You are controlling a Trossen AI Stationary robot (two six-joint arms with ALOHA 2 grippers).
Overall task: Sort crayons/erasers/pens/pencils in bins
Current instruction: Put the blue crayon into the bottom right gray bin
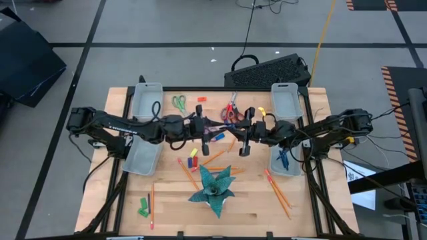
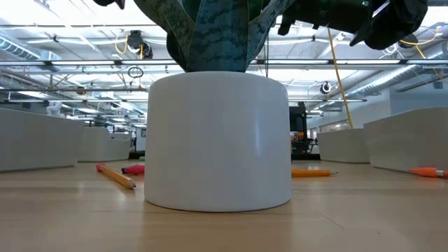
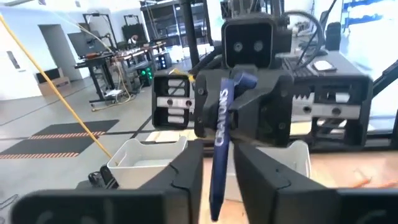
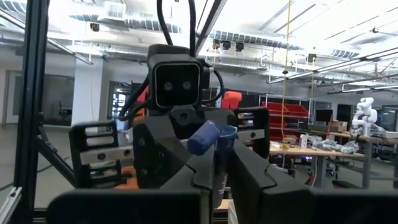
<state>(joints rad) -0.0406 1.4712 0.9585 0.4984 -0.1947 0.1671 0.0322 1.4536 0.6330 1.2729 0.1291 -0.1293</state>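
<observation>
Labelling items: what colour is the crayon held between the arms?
Blue crayon, clearest in the left wrist view.

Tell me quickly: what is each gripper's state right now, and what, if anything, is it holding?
Left gripper: cannot be told.
Right gripper: closed, holding the blue stick.
</observation>
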